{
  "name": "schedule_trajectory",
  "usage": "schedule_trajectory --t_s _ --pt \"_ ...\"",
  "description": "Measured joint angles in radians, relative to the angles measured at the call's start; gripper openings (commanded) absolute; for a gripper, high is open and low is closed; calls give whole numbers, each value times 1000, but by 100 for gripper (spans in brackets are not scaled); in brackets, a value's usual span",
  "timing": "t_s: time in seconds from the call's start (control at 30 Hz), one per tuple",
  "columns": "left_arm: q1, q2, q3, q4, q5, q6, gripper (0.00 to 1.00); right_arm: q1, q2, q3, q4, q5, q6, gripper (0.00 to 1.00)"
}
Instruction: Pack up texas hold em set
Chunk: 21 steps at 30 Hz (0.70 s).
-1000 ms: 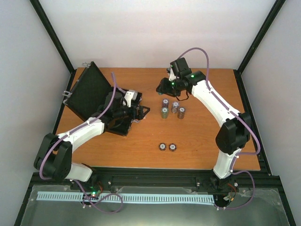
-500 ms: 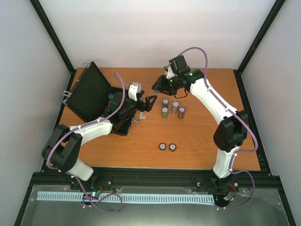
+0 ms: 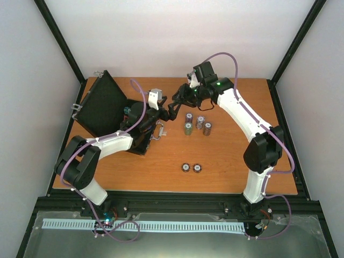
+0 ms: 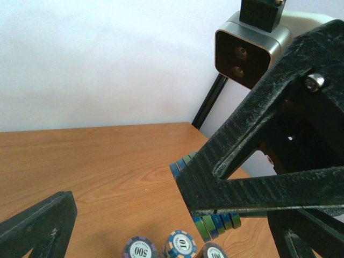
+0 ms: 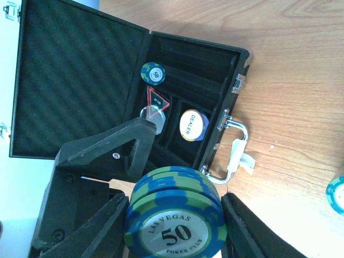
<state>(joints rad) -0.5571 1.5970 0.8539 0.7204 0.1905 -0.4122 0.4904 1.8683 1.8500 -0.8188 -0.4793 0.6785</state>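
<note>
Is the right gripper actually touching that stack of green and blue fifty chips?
Touching. The right wrist view shows the chip stack wedged in the right gripper, with both fingers pressed against its edges and no gap on either side.

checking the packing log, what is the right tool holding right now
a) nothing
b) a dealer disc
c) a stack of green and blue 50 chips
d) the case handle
c: the right wrist view shows the right tool closed on a stack of green and blue 50 chips, while the dealer disc lies inside the open case.
</note>
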Motion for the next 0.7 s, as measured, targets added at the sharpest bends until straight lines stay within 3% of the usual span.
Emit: schedule_trajectory --t_s 0.33,0.4,0.47,0.6,0.7 --pt "-3 83 52 58 11 -74 99 -3 0 6 17 -1 3 12" --pt "-4 102 71 63 11 -83 95 -5 0 7 29 -1 3 12" --pt "-5 126 94 74 15 -93 82 -9 0 8 40 7 3 12" --pt "-12 151 132 94 26 -113 30 -18 0 9 61 15 3 12" --pt "-25 156 148 94 13 -117 32 -21 0 11 70 21 5 12"
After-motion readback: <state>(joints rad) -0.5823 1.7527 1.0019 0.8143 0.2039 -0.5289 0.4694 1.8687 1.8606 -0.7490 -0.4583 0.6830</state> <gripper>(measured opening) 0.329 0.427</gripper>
